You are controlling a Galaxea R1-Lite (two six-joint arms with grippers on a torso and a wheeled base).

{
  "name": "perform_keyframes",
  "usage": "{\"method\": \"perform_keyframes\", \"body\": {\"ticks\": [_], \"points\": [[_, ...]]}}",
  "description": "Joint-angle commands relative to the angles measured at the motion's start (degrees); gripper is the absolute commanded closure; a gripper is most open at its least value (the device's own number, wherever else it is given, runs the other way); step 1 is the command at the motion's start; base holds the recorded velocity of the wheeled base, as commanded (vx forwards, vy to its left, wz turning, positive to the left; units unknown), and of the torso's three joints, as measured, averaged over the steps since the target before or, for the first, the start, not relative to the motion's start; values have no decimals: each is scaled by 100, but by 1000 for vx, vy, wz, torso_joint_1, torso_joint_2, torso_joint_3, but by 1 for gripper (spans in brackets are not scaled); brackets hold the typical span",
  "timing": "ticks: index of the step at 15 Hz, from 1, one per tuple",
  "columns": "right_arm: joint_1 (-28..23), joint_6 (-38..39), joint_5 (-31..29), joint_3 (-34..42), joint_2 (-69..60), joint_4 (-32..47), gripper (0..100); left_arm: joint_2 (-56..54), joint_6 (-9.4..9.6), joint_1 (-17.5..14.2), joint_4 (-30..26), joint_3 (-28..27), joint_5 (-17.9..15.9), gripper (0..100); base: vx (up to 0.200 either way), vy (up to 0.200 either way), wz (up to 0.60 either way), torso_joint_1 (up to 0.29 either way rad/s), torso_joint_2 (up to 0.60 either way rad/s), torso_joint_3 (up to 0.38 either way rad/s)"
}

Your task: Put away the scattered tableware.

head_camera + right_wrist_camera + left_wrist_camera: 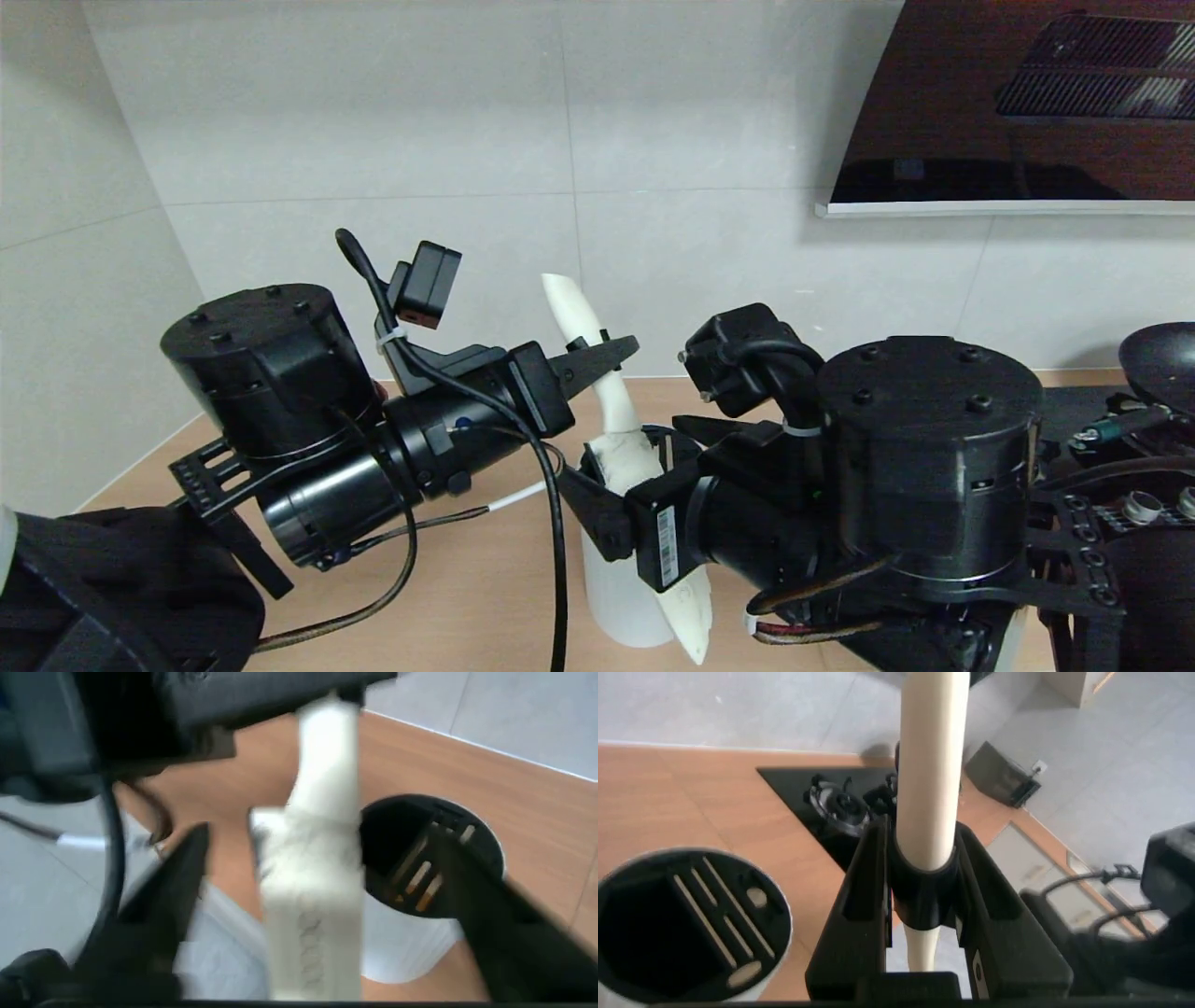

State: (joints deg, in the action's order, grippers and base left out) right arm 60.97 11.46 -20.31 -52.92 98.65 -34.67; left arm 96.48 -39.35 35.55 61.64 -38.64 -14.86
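Note:
A long cream-white utensil (581,313) hangs upright in the air in front of a white cylindrical holder (624,597) with a black slotted insert. My left gripper (607,361) is shut on the utensil's handle (929,756), well above the holder (691,919). Lower down, my right gripper (644,467) is open, one finger on either side of the utensil's wider part (313,887) without pressing on it. In the right wrist view the holder (434,910) stands just behind the utensil. The utensil's lower tip (691,625) hangs well below the holder's rim, near its base in the head view.
The holder stands on a light wooden counter (448,579) against a tiled wall. A black gas hob (836,803) with a dark pan (1158,359) lies to the right, under a dark extractor hood (1018,103).

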Motion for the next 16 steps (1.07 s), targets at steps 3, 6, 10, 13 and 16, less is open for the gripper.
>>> {"method": "perform_keyframes", "body": {"ticks": [3, 6, 10, 13, 16], "points": [[-225, -65, 27, 142, -487, 4, 0, -138, 296, -66, -486, -407, 484, 100, 0, 0, 0, 0, 0, 0], [-1078, -135, 80, 150, -1207, 197, 0, -314, 903, -101, -1839, -1558, 1565, 100, 0, 0, 0, 0, 0, 0], [-1851, -135, 405, 89, -1515, 435, 0, 12, 2195, -74, -2332, -2455, 2725, 100, 0, 0, 0, 0, 0, 0], [-1983, -135, 423, 54, -1418, 444, 0, 161, 2336, -4, -2208, -2358, 3314, 100, 0, 0, 0, 0, 0, 0], [-1992, -144, 405, 62, -1374, 435, 0, 284, 2661, 392, -2182, -2270, 3956, 100, 0, 0, 0, 0, 0, 0]]}}
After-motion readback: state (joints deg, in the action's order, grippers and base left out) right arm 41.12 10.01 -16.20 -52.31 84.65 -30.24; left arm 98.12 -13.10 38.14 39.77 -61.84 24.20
